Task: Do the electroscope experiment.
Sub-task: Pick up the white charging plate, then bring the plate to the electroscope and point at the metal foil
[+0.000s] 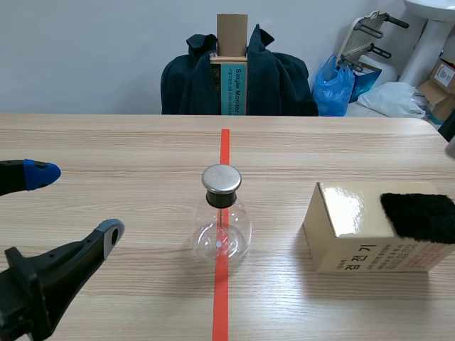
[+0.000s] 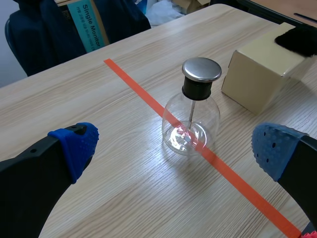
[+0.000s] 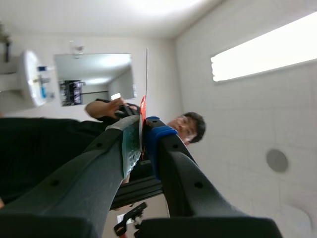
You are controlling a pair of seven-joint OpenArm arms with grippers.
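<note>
Standing straight up on the wooden surface is the glass bottle, right on the red tape line. Its long way runs up and down, with the shiny metal cap on top. The left wrist view shows a thin rod hanging from the cap inside the glass; the rod's lower end is hard to make out. The left claw is wide open and holds nothing, with the bottle ahead of it. A tan box sits on the other side with a black fuzzy thing on top, cut off at the edge. Only the right wrist view shows the right claw. It points up at the ceiling, pinching a thin strip with a red bit.
</note>
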